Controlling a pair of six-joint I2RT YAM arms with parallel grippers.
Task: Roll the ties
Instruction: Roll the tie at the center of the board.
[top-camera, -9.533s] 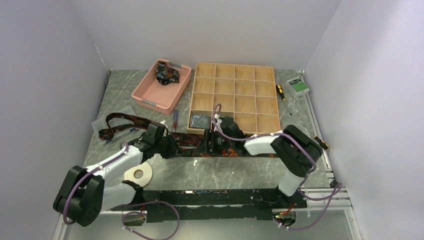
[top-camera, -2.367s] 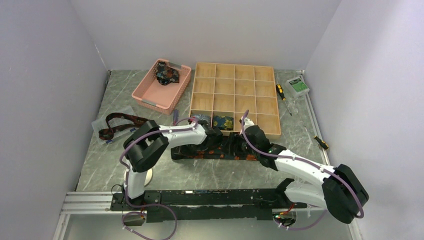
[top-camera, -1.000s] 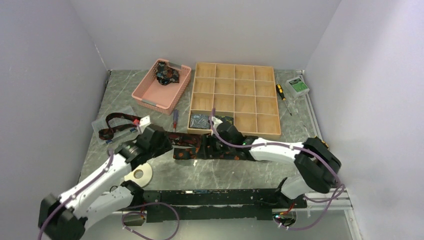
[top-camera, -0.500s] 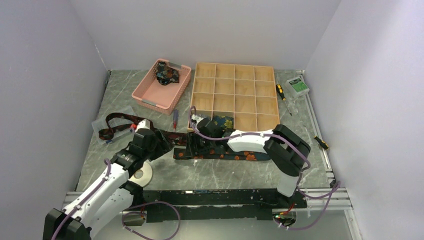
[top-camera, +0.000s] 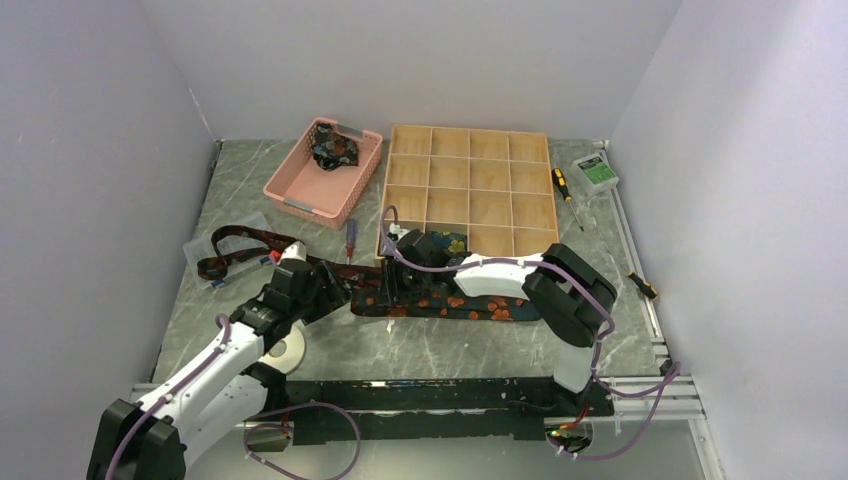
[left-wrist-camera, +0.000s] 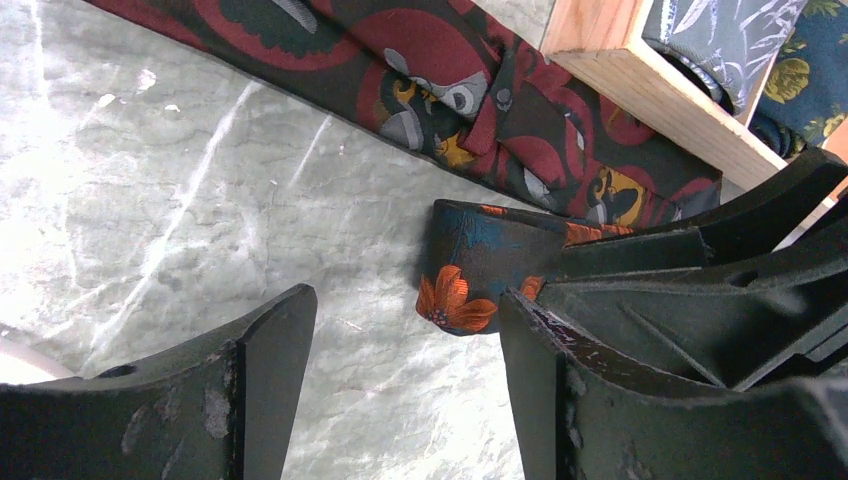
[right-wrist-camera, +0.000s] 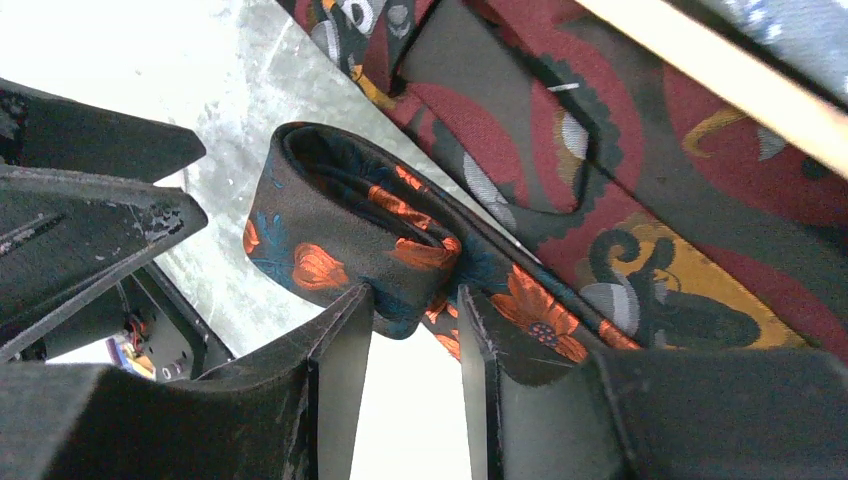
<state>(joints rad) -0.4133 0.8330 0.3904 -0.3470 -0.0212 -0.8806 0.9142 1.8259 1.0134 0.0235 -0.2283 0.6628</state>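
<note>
We see L gripper (left-wrist-camera: 400, 310) fingers spread, empty, just left of dark orange-flower tie (top-camera: 470, 308). R gripper (right-wrist-camera: 412, 300) is closing on that tie's rolled left end; the rest lies flat rightward on table (top-camera: 420, 350). Just behind: maroon tie (left-wrist-camera: 420, 50). Farther: wooden tray (top-camera: 468, 130) w/ rolled ties (top-camera: 445, 244) near-left, pink basket (top-camera: 290, 195).

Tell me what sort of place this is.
Probably a robotics lab test cell: plain white panels box in a marble-look tabletop, a left arm and right arm are bolted at its near edge, beside props like a wooden compartment tray and pink basket. The right tool is closing on a floral tie.
</note>
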